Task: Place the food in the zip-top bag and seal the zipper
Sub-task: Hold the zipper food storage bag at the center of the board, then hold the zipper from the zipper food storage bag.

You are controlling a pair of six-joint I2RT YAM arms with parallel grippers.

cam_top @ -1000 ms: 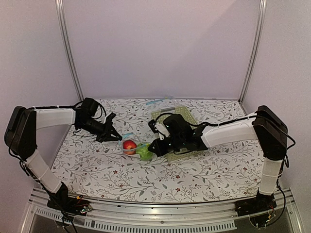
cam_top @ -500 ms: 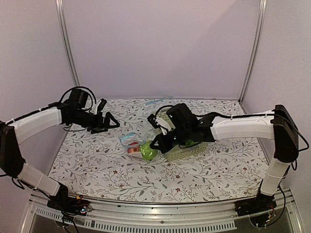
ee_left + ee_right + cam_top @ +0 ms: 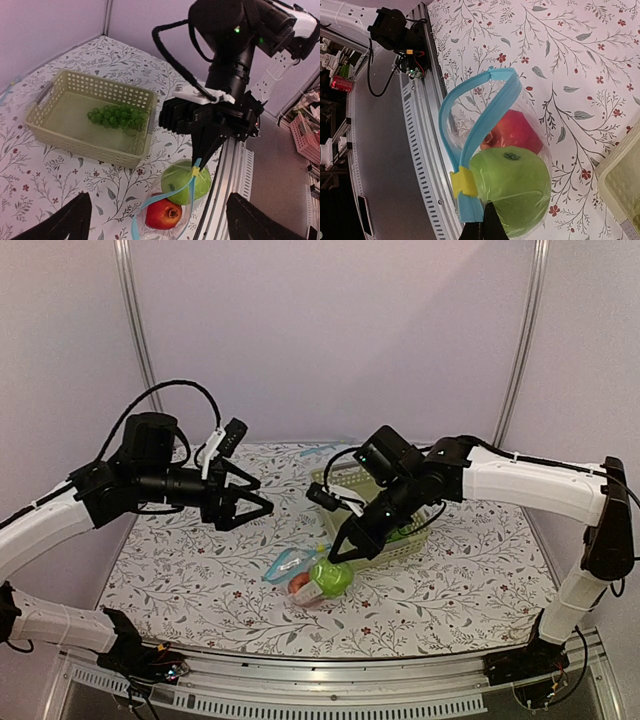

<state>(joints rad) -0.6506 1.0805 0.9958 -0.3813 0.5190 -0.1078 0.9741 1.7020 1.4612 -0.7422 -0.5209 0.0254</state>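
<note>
Both arms have risen: right gripper [image 3: 340,554] pinches the zipper [image 3: 490,119], and the zip-top bag [image 3: 312,578] hangs beneath it, holding pomegranate [image 3: 299,584] and green apple [image 3: 334,578]. Left gripper [image 3: 258,512], jaws spread wide, hovers well apart.

Soft, even, slightly dim light; faint shadows, sharp focus throughout.

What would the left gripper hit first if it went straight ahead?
The open left gripper would likely meet the right gripper, though depth is unclear.
</note>
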